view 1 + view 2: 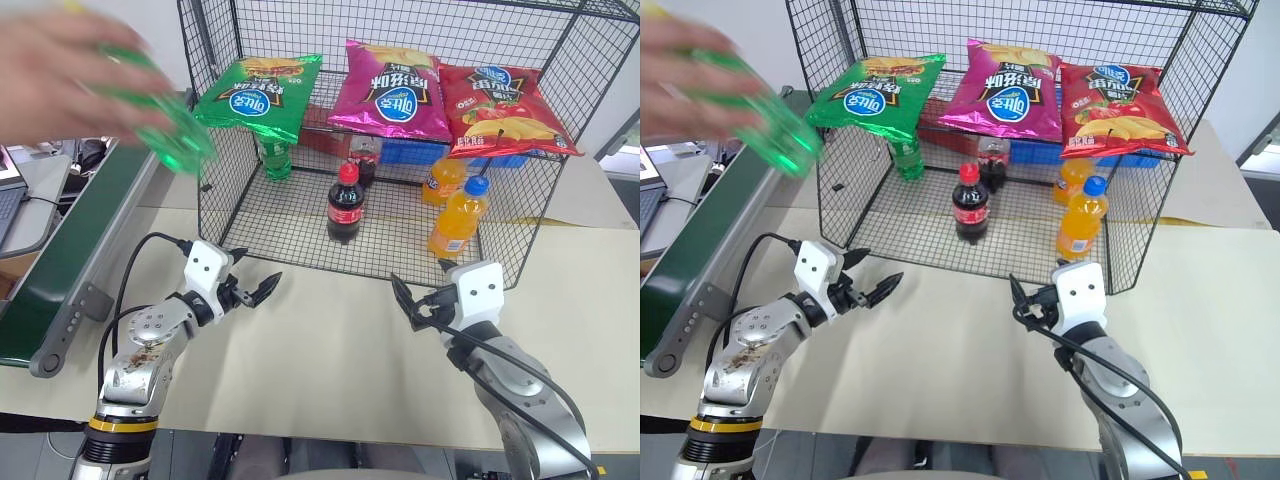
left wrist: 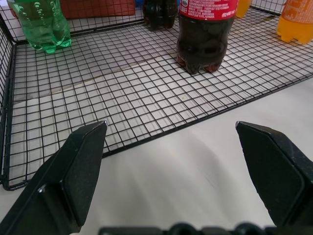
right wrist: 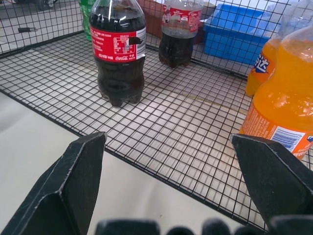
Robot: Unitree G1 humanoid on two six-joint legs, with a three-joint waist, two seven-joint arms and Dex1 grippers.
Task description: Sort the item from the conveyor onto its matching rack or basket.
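Green bottle (image 1: pixel 165 125) in person's hand (image 1: pixel 70 70) above conveyor (image 1: pixel 75 235) — well apart from spread claws (image 1: pixel 258 290) (image 1: pixel 412 300).

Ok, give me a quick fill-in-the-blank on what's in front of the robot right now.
1. The blurred green bottle is held by a person's ____ above the conveyor.
2. The chip bag between the green and red ones is ____.
3. The cola bottle at the cage's front has a ____ cap.
4. Both grippers' fingers stand ____.

Missing words: hand; pink; red; open
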